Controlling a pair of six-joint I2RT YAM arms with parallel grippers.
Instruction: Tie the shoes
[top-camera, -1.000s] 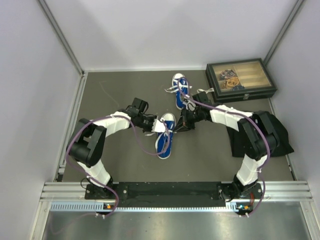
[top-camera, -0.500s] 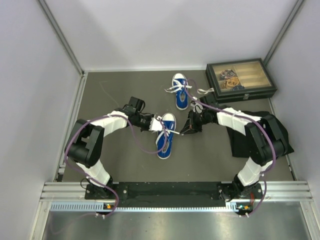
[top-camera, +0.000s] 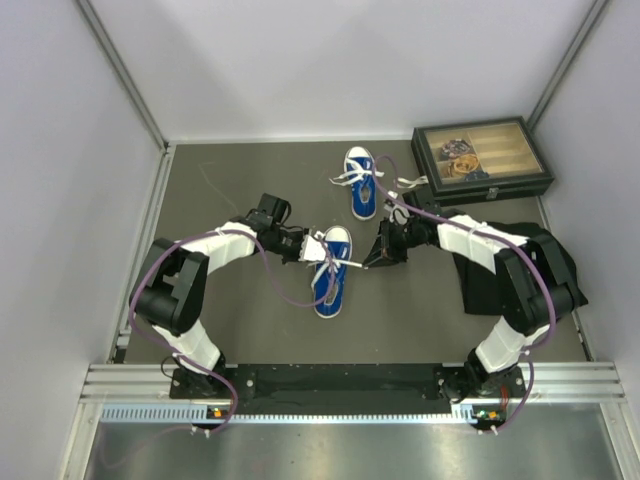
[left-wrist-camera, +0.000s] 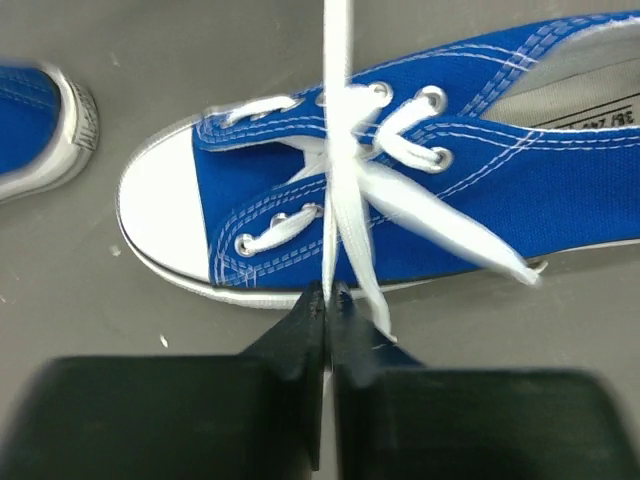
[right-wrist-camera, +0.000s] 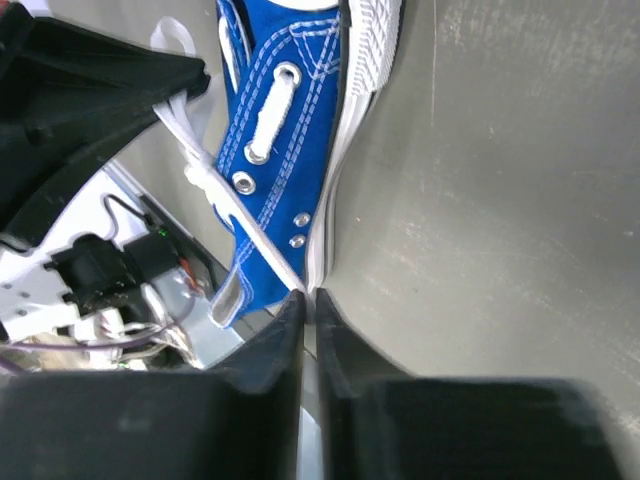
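Two blue shoes with white laces lie on the grey table. The near shoe (top-camera: 329, 275) sits between my arms and the far shoe (top-camera: 362, 183) lies behind it. My left gripper (top-camera: 306, 250) is at the near shoe's left side, shut on one white lace (left-wrist-camera: 331, 215) that runs taut across the eyelets to its fingertips (left-wrist-camera: 327, 296). My right gripper (top-camera: 372, 263) is just right of the same shoe (right-wrist-camera: 285, 140), shut on the other lace end (right-wrist-camera: 245, 225), which stretches straight to its tips (right-wrist-camera: 308, 298). The laces cross over the tongue.
A dark glass-lidded box (top-camera: 482, 160) stands at the back right, close to the far shoe. A black cloth (top-camera: 545, 262) lies under the right arm's elbow. The far shoe's heel shows at the left of the left wrist view. Walls close in the table on three sides.
The right gripper has drawn away from the near shoe, going right, and the left has barely moved, each keeping its lace end. The laces now run tauter across the shoe.
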